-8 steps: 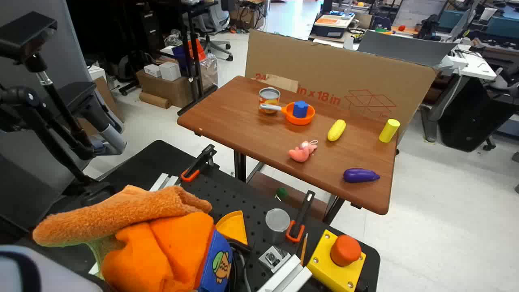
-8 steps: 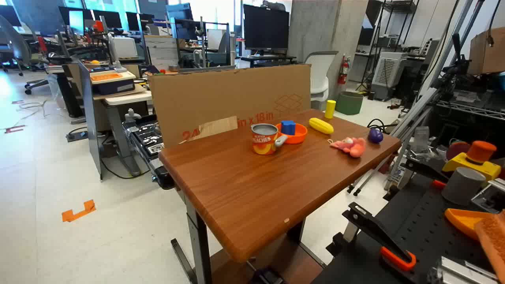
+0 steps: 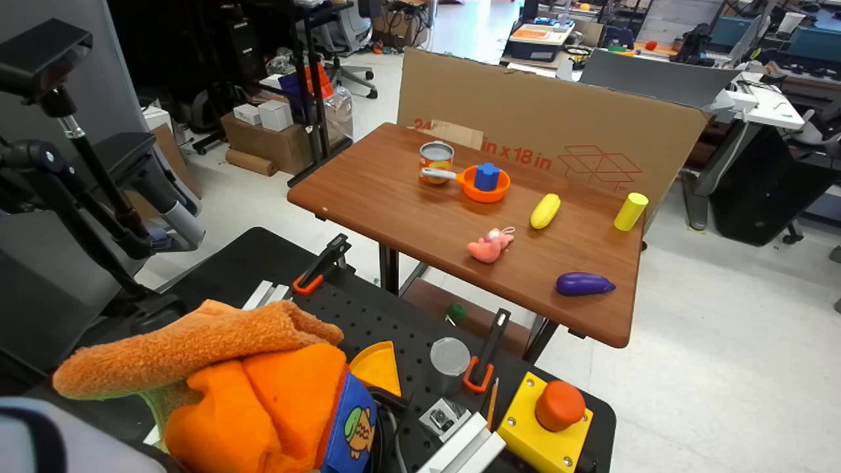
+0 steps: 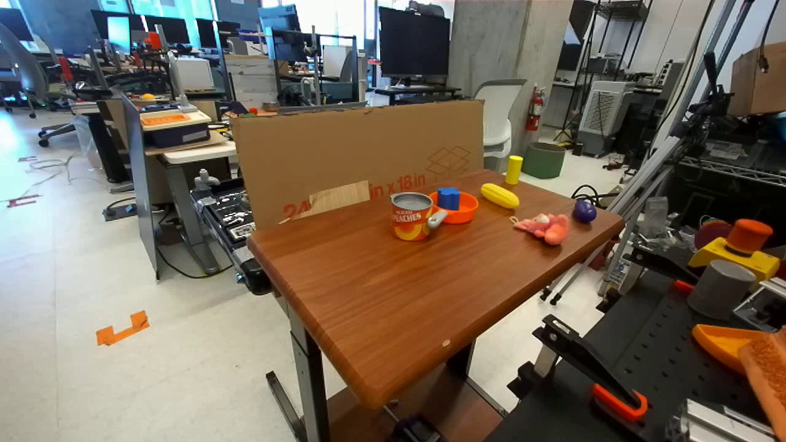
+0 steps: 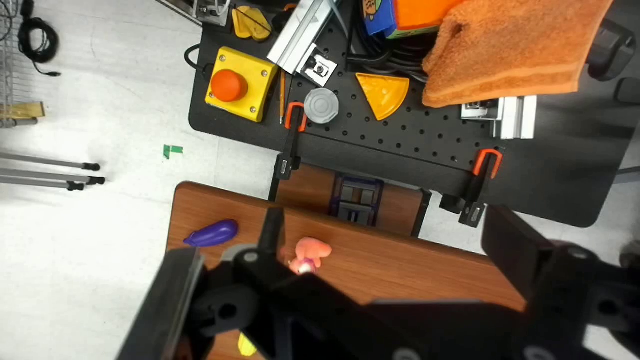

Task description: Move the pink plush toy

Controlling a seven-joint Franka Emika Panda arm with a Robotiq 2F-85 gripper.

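Nothing I can see has moved since the earlier frame: in an exterior view the pink plush toy (image 3: pixel 486 249) lies near the edge of the desk (image 3: pixel 368 190), long axis slanting inward; in an exterior view a purple eggplant (image 4: pixel 584 212) lies near it; in the wrist view the hand (image 5: pixel 386 227) gapes, holding nothing, the toy off-centre toward the eggplant, so I'd bring the hand that way

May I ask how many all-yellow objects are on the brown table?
2, in both exterior views: an oblong one lying near the pink plush toy, and a cylinder standing near the cardboard.
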